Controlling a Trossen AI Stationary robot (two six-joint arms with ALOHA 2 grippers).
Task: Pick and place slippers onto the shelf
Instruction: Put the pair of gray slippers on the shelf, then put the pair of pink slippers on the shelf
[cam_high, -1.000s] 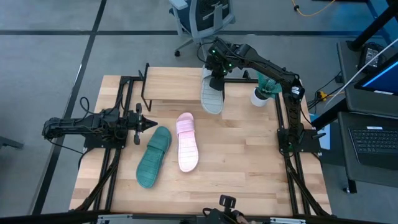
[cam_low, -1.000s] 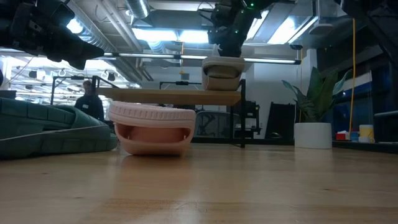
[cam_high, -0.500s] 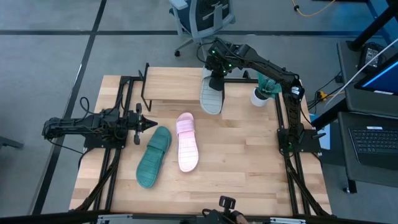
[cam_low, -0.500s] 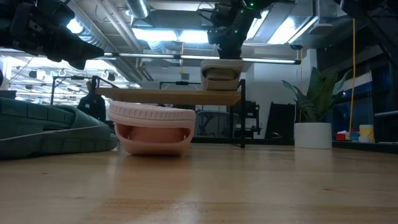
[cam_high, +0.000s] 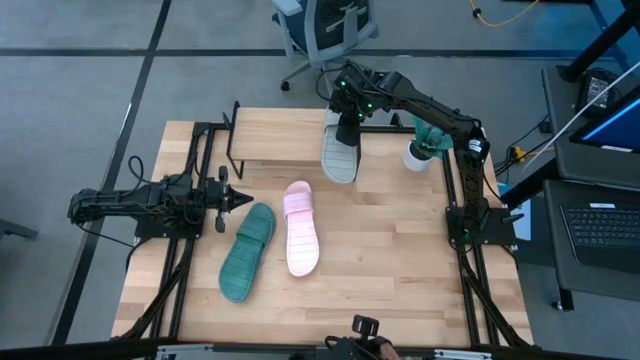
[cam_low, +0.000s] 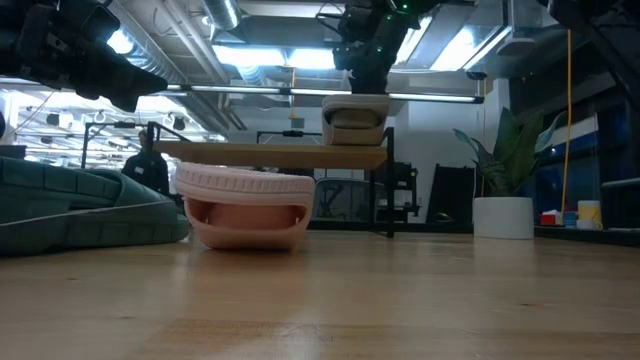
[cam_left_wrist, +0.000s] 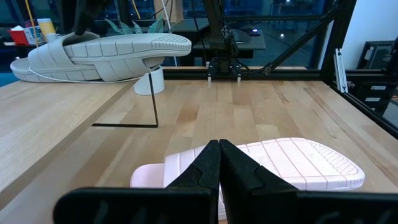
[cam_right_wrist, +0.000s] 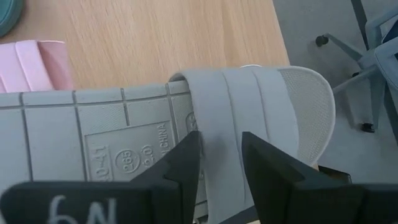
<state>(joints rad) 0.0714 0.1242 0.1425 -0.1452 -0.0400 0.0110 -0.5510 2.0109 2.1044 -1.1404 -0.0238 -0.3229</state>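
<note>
While the right gripper (cam_high: 343, 118) is hanging over the shelf's (cam_high: 285, 137) right end, we are seeing its jaws parted, straddling the strap of the grey slipper (cam_high: 340, 150) without visibly squeezing it. That slipper is lying on the shelf's right end, long axis running front to back across the plank, one end poking off the front edge over the table (cam_high: 400, 250), the other toward the far edge.

Down on the table, we are watching the pale pink slipper (cam_high: 300, 228) lying lengthwise front to back, and the teal green slipper (cam_high: 247, 251) just beside it to the left, leaning on a diagonal.

Over on the left, the left gripper (cam_high: 238, 200) is waiting near the teal slipper's far end, jaws pressed together on nothing.
</note>
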